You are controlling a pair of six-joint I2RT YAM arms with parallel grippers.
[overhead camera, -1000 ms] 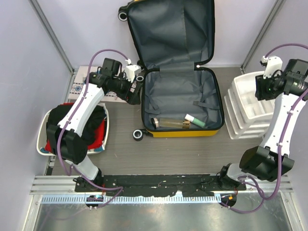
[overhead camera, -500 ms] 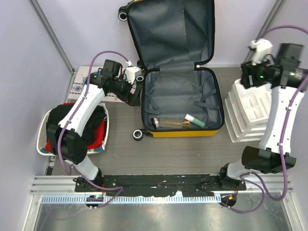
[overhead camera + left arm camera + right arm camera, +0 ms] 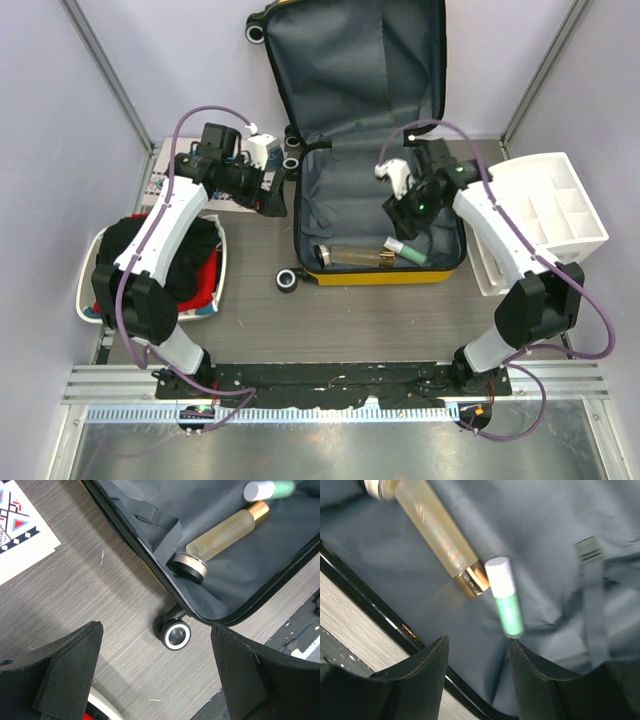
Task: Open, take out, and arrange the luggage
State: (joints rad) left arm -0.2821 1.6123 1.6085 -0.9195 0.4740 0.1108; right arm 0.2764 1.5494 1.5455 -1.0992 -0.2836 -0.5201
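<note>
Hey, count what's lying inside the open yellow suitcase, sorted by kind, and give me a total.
Frosted bottle with gold collar: 1
Green tube with white cap: 1
Small black jar with rose-gold band: 1
Total inside the yellow suitcase: 3

In the top view the far edge of the picture cut off the raised lid of the luggage, and the left arm hid much of the clothes in the white basket. In the right wrist view blur smeared the green tube and the frosted bottle, so no print was readable. In the left wrist view the tube was unsharp and cut by the picture's edge.
</note>
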